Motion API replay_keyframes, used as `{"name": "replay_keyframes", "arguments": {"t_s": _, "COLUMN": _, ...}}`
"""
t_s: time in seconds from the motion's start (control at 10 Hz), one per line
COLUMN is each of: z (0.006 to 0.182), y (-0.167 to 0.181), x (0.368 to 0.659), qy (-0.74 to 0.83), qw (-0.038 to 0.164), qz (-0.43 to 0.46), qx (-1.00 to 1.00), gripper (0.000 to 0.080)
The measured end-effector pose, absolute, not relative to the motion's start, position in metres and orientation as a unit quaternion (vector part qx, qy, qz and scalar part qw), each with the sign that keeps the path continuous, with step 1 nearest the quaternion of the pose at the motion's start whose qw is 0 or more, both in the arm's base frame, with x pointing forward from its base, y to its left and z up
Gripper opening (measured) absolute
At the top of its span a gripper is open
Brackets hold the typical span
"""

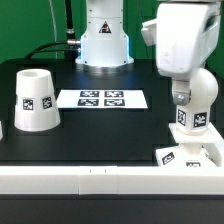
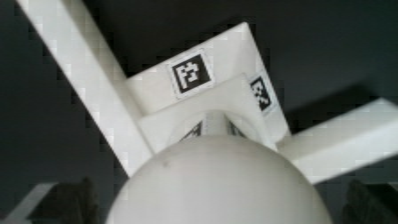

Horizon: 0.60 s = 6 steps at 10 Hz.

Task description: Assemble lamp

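The bulb (image 1: 201, 95) stands upright on the flat square base (image 1: 186, 157) at the front of the exterior view's right, a tag on its neck. My gripper (image 1: 192, 102) has come down over the bulb's round head. In the wrist view the bulb (image 2: 205, 175) fills the space between my dark fingers (image 2: 32, 203), and the gripper (image 2: 205, 208) is open around it. I cannot tell whether the fingers touch it. Beyond the bulb lies the base (image 2: 199, 90) with two tags showing. The tapered shade (image 1: 35, 100) stands apart on the exterior view's left.
The marker board (image 1: 102, 98) lies flat in the middle of the black table. The arm's own pedestal (image 1: 104, 45) stands behind it. A white rail (image 1: 90, 182) runs along the table's front edge, right beside the base.
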<state>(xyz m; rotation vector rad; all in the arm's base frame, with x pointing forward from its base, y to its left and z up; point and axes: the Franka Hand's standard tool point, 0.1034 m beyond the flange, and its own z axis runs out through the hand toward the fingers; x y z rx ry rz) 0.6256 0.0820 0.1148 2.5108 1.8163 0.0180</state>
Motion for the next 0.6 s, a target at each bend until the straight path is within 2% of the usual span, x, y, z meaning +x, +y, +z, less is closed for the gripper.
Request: {"name": "replay_keyframes", "arguments": {"t_s": 0.6, "z": 0.1117, "y": 0.0913, "x": 0.6262, "qy": 0.729, "qw": 0.047, "qz": -0.006, "qx": 0.683, "gripper": 0.0699}}
